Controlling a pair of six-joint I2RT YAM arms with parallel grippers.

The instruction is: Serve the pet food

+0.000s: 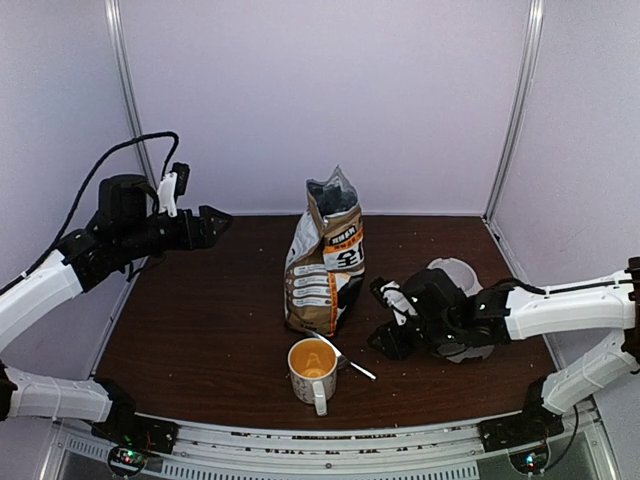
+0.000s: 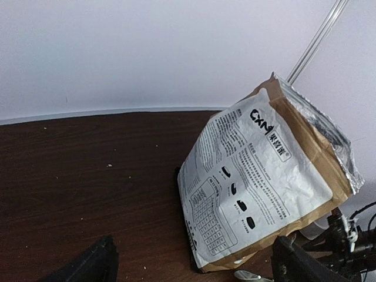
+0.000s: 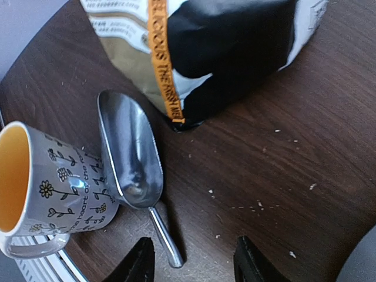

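Note:
The white, tan and orange pet food bag (image 1: 325,262) stands open-topped at the table's middle; no kibble shows. It fills the right of the left wrist view (image 2: 258,176) and the top of the right wrist view (image 3: 223,53). A metal scoop (image 1: 345,355) lies in front of it, its bowl against the orange-lined mug (image 1: 312,368). My right gripper (image 1: 386,343) is open low over the table, its fingers (image 3: 136,261) still short of the scoop's handle end (image 3: 170,249), not touching. My left gripper (image 1: 214,222) is open and empty, raised at the far left, facing the bag (image 2: 197,269).
A clear round container (image 1: 452,272) sits behind my right arm; its grey rim edges the right wrist view (image 3: 364,258). The flowered mug (image 3: 56,197) lies just left of the scoop bowl (image 3: 129,150). Crumbs dot the dark wood table (image 1: 200,330). Walls enclose three sides.

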